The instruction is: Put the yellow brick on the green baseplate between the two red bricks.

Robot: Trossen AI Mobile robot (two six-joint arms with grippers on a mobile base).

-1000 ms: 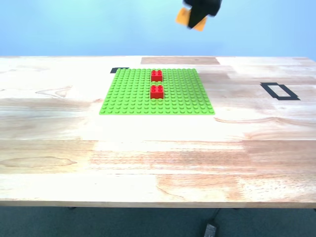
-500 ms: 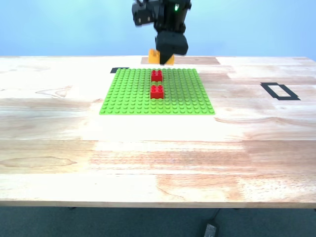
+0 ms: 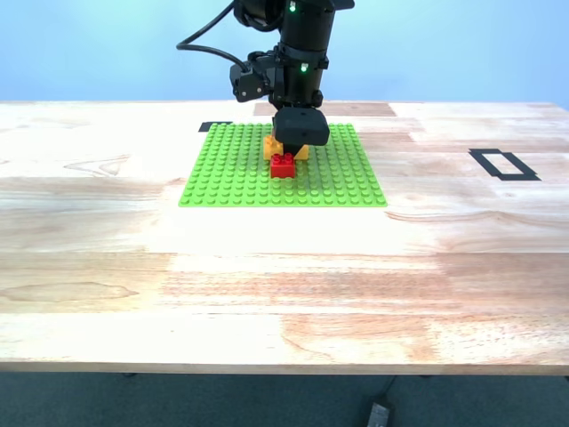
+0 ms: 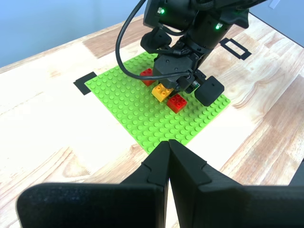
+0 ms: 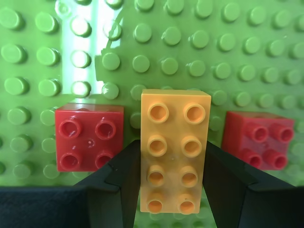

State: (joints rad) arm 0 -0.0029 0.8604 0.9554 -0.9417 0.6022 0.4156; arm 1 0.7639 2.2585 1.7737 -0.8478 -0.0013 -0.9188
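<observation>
The green baseplate (image 3: 231, 169) lies on the wooden table, toward the far side. My second gripper (image 3: 289, 147) reaches down from the far side and is shut on the yellow brick (image 3: 273, 145). In the second wrist view the yellow brick (image 5: 174, 142) sits between the fingers (image 5: 126, 175), with one red brick (image 5: 89, 142) on one side and the other (image 5: 256, 140) on the other, above the plate (image 5: 237, 47). I cannot tell if it touches the studs. The near red brick (image 3: 283, 165) shows; the far one is hidden. My first gripper (image 4: 168, 147) is shut, empty, high above the table.
A black tape rectangle (image 3: 503, 164) marks the table on the exterior view's right. A small black tape mark (image 3: 216, 126) sits by the plate's far corner. A darker wood patch (image 3: 324, 108) lies behind the plate. Bare wood stretches to the front edge (image 3: 284, 363).
My second arm has come down from high above the table's far edge with the yellow brick, which now sits low over the plate between the two red bricks.
</observation>
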